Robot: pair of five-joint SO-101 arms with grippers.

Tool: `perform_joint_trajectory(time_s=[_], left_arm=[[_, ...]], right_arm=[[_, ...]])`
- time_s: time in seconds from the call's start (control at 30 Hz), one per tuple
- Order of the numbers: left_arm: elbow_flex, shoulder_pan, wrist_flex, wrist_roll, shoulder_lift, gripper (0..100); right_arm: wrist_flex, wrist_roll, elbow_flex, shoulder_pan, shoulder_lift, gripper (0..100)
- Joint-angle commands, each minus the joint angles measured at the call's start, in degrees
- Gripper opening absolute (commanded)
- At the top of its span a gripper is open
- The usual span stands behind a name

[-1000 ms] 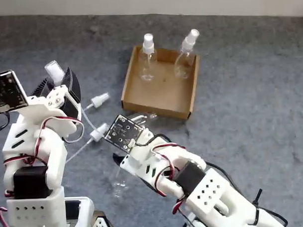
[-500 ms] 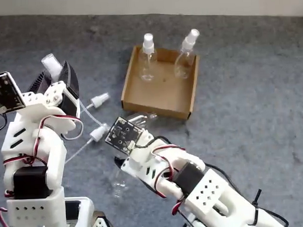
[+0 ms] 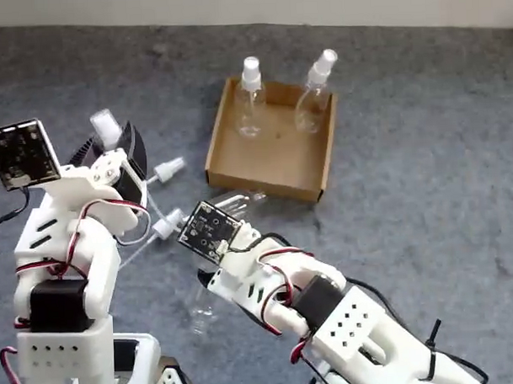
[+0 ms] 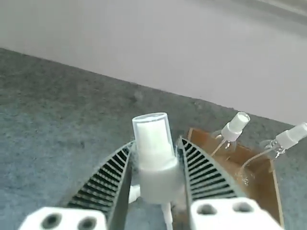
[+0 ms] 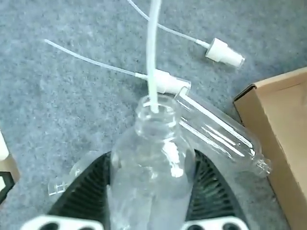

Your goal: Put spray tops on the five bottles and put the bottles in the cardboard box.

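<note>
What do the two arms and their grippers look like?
The left arm and right arm are white plastic shells with black motors and thin red and black cables. Each wrist bears a dark circuit board. The left gripper and right gripper have black ribbed fingers.

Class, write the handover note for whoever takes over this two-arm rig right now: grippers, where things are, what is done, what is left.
Right gripper: shut on an open bottle.
Left gripper: shut on a spray top, its tube reaching into that bottle's mouth.
Done: two capped bottles stand in the cardboard box.
Left: seat this top and box the bottle. Then cap and box two bare bottles lying loose, one by the box, one farther from it, using the two loose spray tops.
</note>
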Motion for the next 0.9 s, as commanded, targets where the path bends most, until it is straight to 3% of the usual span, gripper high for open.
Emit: perform_joint_trajectory(time_s=[0.0,0.2,0.47,0.87], left_arm=[[3.30,1.27,0.18,0.35,-0.57,0],[4.26,1.36,0.09,0.53,-0.57,0],[2.15,0.92,-5.89,-2.73,-0.57,0],[1.98,0.92,-5.89,-2.81,-0.57,0]], right_arm=[[-1.19,0.53,-0.66,-0.31,-1.80,0.4],[-1.19,0.53,-0.66,-0.40,-1.80,0.4],[-1.19,0.53,-0.66,-0.57,-1.80,0.4],[-1.19,0.53,-0.66,-0.57,-1.89,0.4]])
